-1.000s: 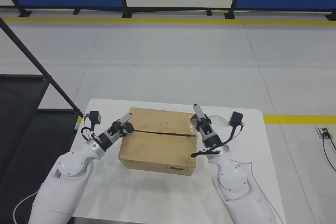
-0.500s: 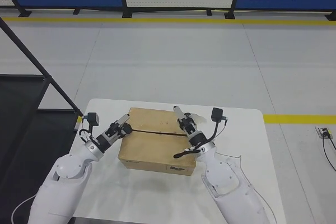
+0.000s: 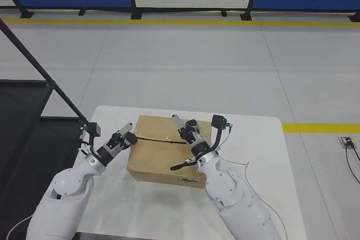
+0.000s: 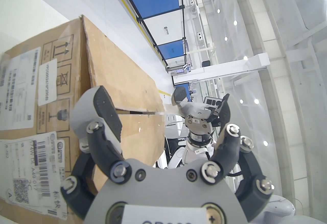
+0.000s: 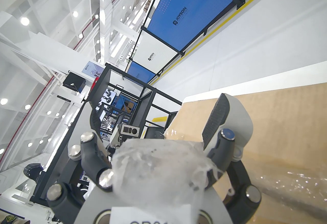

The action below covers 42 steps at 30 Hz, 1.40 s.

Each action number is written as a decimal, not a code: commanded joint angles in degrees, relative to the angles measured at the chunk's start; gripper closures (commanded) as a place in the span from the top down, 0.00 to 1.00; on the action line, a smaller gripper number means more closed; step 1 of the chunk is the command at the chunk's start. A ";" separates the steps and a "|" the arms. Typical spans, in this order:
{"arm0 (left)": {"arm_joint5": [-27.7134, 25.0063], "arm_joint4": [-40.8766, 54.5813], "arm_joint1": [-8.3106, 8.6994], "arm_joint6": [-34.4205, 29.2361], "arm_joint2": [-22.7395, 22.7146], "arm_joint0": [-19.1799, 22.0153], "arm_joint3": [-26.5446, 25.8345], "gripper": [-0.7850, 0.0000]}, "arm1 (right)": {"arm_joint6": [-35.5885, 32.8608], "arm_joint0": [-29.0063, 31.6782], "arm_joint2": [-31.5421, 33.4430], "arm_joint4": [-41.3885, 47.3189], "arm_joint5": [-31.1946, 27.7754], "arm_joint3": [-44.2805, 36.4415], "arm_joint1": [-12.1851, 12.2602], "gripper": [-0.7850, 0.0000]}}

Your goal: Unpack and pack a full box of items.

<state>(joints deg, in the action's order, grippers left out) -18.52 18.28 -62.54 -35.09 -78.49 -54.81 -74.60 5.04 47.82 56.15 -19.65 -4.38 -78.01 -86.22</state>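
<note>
Right gripper [image 3: 183, 123] has slid left along the top seam [image 3: 153, 140] of the box [image 3: 165, 159], claw spread, clear tape wad [image 5: 158, 166] stuck at its base; left gripper [image 3: 128, 133] has backed off the left edge, also spread. Box mid-frame, flaps shut; seam probably freed, flaps next

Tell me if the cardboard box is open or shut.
Shut: the box has both top flaps lying flat, meeting at the seam.

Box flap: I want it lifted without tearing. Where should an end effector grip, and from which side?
Probably the free edge along the seam, approached from the left end of the box: the seam gapes slightly there, giving the open left end effector a lip.
</note>
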 commanded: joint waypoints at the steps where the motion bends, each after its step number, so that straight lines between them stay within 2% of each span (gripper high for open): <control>1: -0.21 0.27 0.15 -0.27 -0.83 -0.80 -0.41 1.00 | 0.67 -0.90 -0.74 -0.71 0.84 1.24 -0.40 1.00; 12: -0.54 2.11 0.84 -1.38 -5.09 -4.48 -2.67 1.00 | 2.27 -4.65 -3.60 -1.89 2.07 7.06 -2.52 1.00; 32: -1.15 4.20 1.44 -2.71 -9.27 -8.52 -5.10 1.00 | 3.22 -9.03 -6.62 -4.31 2.22 13.05 -5.92 1.00; 37: -1.24 5.01 1.62 -3.28 -10.53 -9.18 -5.77 1.00 | 5.06 -8.50 -5.56 -4.92 0.87 12.47 -6.21 1.00; 42: -2.25 6.48 2.15 -6.04 -13.71 -11.38 -9.25 1.00 | 5.40 -4.58 -1.47 -4.91 -2.90 7.07 -5.24 1.00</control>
<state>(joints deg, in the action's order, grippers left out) -20.56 24.53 -60.55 -40.30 -91.26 -65.49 -82.86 10.88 42.07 53.44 -24.80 -6.22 -69.25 -91.77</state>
